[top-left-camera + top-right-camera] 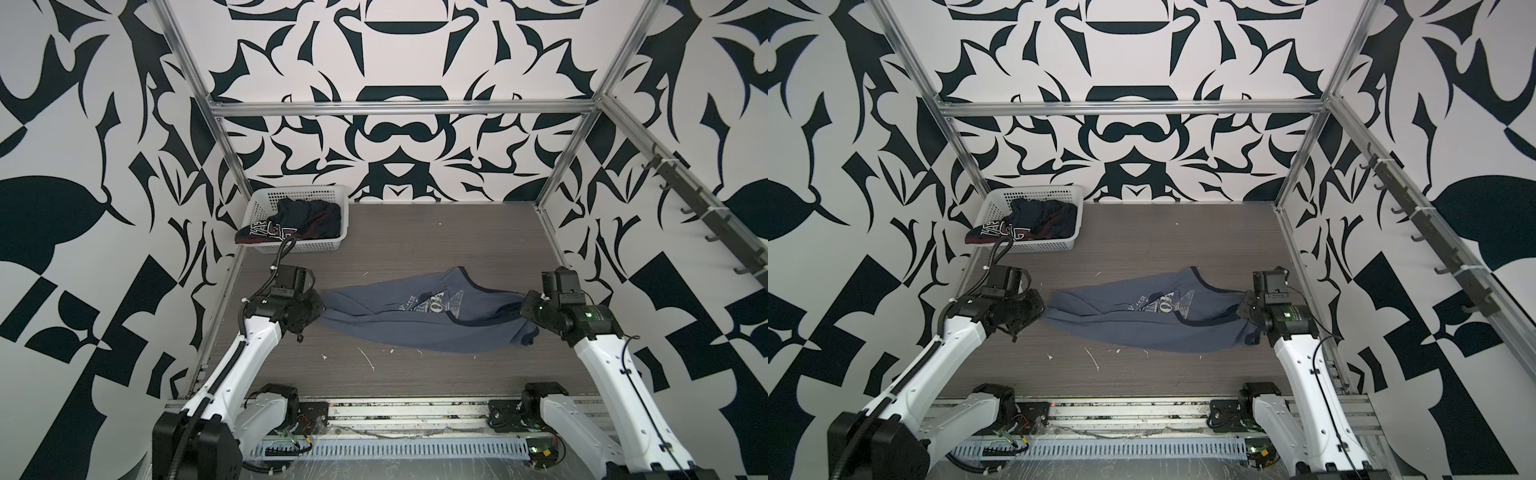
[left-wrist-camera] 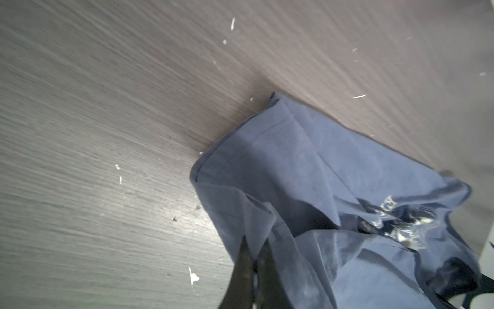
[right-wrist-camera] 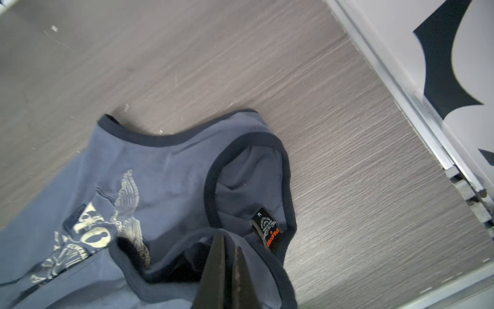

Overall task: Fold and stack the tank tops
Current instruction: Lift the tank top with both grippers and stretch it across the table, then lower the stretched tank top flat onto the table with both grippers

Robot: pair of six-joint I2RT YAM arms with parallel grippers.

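Probably a robotics lab cell: aluminium frame (image 1: 399,109), patterned walls (image 1: 75,137), wood-grain tabletop (image 1: 436,241).

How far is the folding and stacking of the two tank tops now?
Done: nothing is folded or stacked yet. In hand: the grey-blue tank top is stretched between the left claw, shut on its hem end, and the right claw, shut on its strap end. Remaining: folding it, then the navy tank top, crumpled in the white basket.

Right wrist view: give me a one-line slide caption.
Right gripper shut on the navy-trimmed edge of the grey-blue tank top, neck label showing, over the wood-grain table.
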